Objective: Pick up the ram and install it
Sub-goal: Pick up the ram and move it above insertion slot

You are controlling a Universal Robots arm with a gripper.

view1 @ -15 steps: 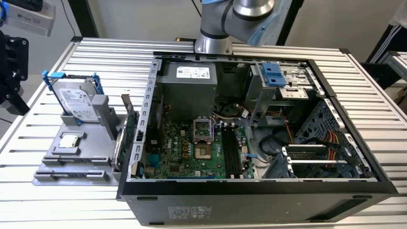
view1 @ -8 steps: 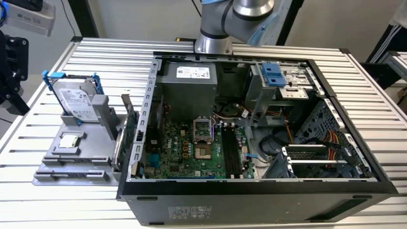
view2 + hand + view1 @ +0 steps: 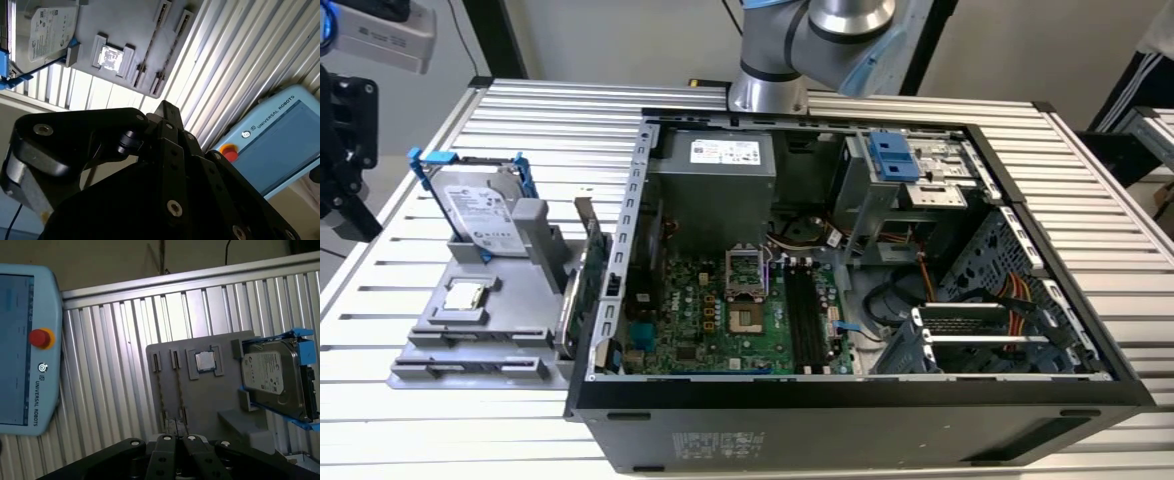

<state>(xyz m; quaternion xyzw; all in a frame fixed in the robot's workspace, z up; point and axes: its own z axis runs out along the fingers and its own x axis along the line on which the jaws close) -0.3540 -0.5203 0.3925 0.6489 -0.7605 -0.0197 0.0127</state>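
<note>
Hanging high above the worktop [image 3: 115, 340], the tool [image 3: 177, 439] has its fingertips pressed together. Nothing visible between them in both wrist views, so I'd say it carries nothing.

It looks down on the grey fixture plate [image 3: 210, 400]. Parts sit in moulded seats there, presumably so each has a fixed, known pick pose.
- Processor chip [image 3: 205, 362] lies flat in its pocket.
- Hard drive [image 3: 272, 377] leans in its blue frame at the end opposite the long slots [image 3: 159, 387].
- Those two slots show just a thin dark line each, and in the exterior view they read low and grey. Can't tell if a stick sits edge-on there.

Teach pendant [image 3: 25, 347] lies on the worktop, well apart from the plate.

Computer case [image 3: 854, 420] lies on its side, panel off, so the motherboard [image 3: 707, 310] faces up for straight-down access. Green card [image 3: 594, 265] stands on edge between plate and case.

Ram: can't tell if it's in the two long slots on the plate. Dark strips mark the memory slots [image 3: 803, 318].
</note>
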